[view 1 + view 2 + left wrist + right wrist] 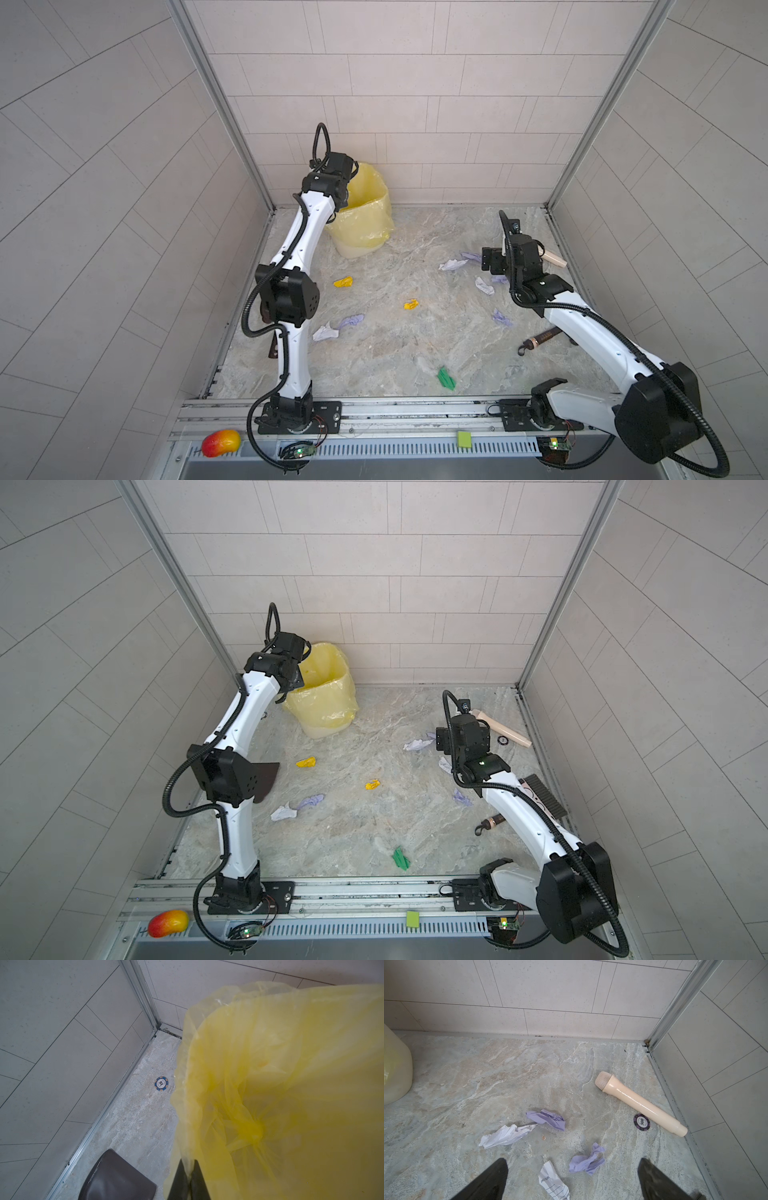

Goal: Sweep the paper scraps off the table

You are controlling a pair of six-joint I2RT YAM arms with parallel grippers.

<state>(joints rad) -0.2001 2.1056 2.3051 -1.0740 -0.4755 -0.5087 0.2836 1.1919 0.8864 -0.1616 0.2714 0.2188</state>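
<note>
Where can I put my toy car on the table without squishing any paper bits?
Barest: the strip along the back wall, between the yellow-lined bin and the right gripper. Also free: the front middle of the table, between the white-and-lilac scraps and the green scrap. Crowded: around that gripper, where paper scraps, a toy microphone and a brush lie.

Left arm (297, 239) rose from base at near edge, left elbow (286, 297) bent, forearm stretched toward far left corner. Left wrist (328, 183) angled downward. Left gripper (189, 1164) showed in wrist view only: dark fingers (178, 1180) pressed together, jaws closed. Right arm (590, 328) folded back at right elbow (660, 411) near front right, forearm ran toward far right side. Right wrist (519, 257) tilted down. Right gripper (572, 1164) was spread wide, its fingers (488, 1182) well apart.
</note>
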